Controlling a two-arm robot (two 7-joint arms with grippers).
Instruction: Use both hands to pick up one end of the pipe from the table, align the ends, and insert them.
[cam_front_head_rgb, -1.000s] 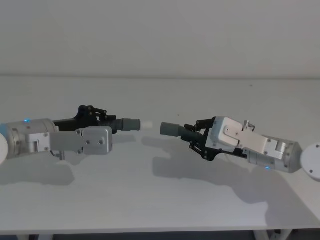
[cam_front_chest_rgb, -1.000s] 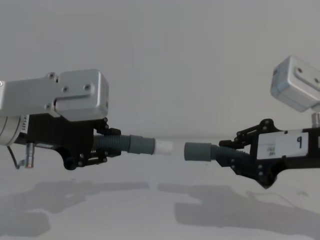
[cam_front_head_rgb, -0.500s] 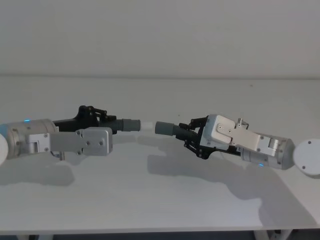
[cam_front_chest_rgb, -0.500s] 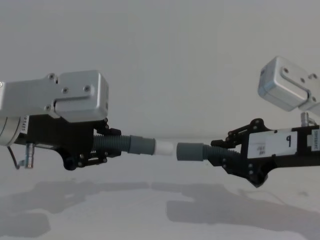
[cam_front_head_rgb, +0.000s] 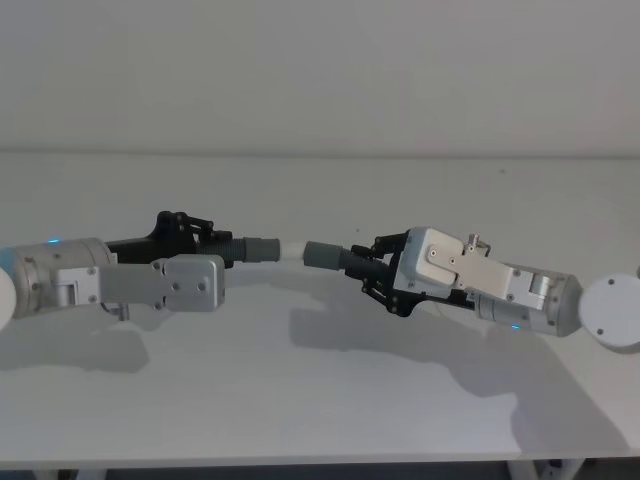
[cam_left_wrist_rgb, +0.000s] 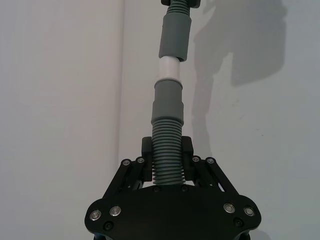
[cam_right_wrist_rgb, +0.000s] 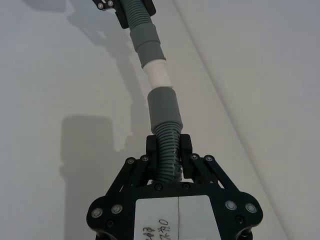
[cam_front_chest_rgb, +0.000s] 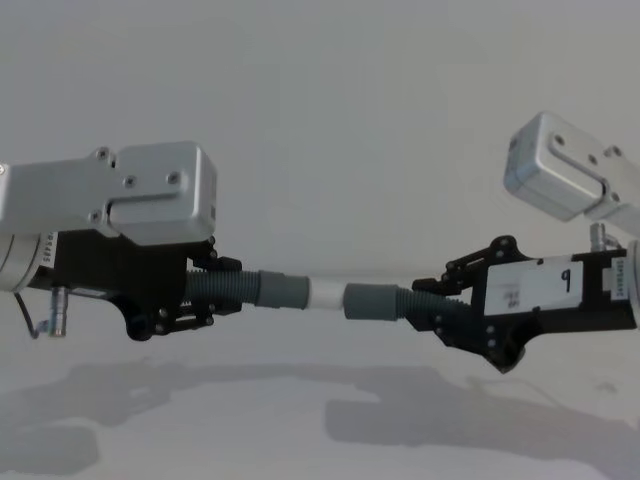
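Above the table (cam_front_head_rgb: 320, 400), the left gripper (cam_front_chest_rgb: 205, 295) grasps the white-tipped hose piece (cam_front_chest_rgb: 265, 290); the right gripper (cam_front_chest_rgb: 440, 305) grasps the collar-mouthed hose piece (cam_front_chest_rgb: 385, 302), ends meeting.

Dark-grey ribbed pipe (cam_front_chest_rgb: 222, 289) pieces, smooth grey collars (cam_front_chest_rgb: 283, 291), white tip (cam_front_chest_rgb: 325, 294), matte white table (cam_front_head_rgb: 320, 400).

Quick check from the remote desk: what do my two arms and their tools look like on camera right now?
Both arms are silver metal with boxy light-grey wrist housings. Each ends in a black plastic claw tool: the left tool, the right tool. The black linkage fingers carry small silver screws. The right tool body bears a white label with handwriting. A thin wire loop hangs under the left wrist. Small blue lights glow on both arms.
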